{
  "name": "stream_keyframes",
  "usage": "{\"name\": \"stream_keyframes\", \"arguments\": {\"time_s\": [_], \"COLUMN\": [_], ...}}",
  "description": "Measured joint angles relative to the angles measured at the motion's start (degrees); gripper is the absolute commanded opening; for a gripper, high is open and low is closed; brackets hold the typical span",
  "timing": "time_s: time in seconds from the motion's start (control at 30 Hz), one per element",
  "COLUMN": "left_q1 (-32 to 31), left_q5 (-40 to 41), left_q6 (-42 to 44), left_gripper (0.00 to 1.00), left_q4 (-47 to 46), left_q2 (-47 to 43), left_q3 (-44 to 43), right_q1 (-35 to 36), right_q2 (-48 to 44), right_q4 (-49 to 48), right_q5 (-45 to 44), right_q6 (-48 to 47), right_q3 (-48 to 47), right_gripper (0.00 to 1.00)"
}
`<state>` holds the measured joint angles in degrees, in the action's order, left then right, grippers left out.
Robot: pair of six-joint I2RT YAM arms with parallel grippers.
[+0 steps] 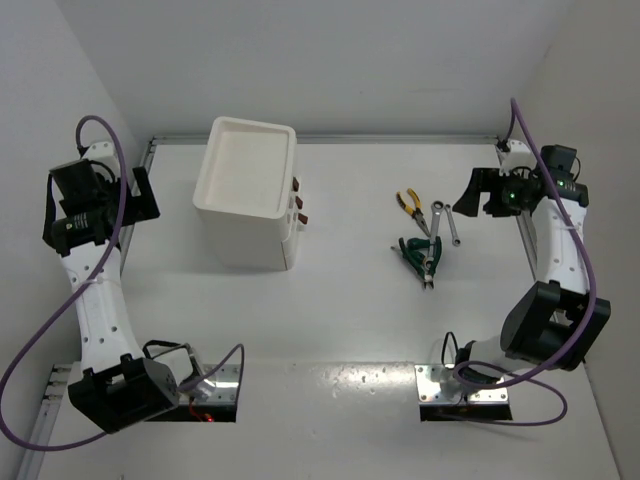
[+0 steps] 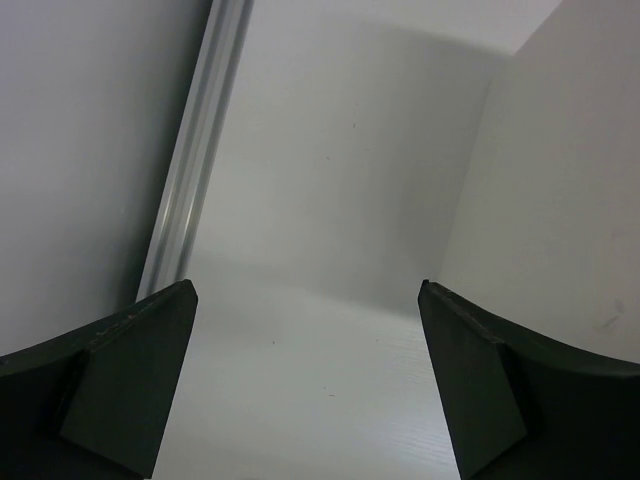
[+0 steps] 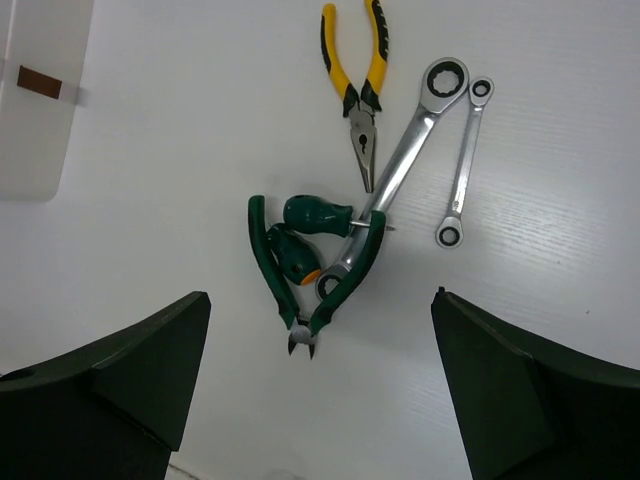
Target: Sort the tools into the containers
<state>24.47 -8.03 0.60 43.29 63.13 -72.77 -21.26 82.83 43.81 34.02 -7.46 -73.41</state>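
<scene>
Left claw (image 2: 306, 290), right claw (image 3: 320, 295) spread empty; green-handled pliers (image 3: 262, 250) overlap slim chrome wrench (image 3: 410, 140)

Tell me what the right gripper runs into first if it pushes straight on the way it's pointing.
Most likely the green-handled pliers. In the wrist view they lie on the table straight ahead of the right gripper, centred between its open jaws and overlapping the larger wrench. Depth is hard to judge.
</scene>
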Motion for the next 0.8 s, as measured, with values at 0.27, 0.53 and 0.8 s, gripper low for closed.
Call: {"name": "stream_keyframes", "arguments": {"time_s": [0.27, 0.53, 0.8], "left_q1": [0.96, -1.09, -9.33], "left_q5": [-0.37, -7.13, -12.35], "left_q6": [-1.27, -0.83, 0.24], "left_gripper": [1.00, 0.90, 0.87], "left_q4": [2.19, 6.03, 9.88], "left_q2": [1.07, 8.92, 11.26], "left_q3": [-6.88, -25.31, -27.28], "right_q1": [0.00, 0.79, 3.96], "right_q2": [0.00, 0.24, 0.68], "right_q4": [0.00, 0.00, -0.02], "right_q5": [-0.26, 0.35, 1.97], "right_q6": [0.13, -0.26, 0.17], "right_q3": [0.07, 0.04, 0.04], "right_gripper": [0.93, 0.93, 0.89]}}
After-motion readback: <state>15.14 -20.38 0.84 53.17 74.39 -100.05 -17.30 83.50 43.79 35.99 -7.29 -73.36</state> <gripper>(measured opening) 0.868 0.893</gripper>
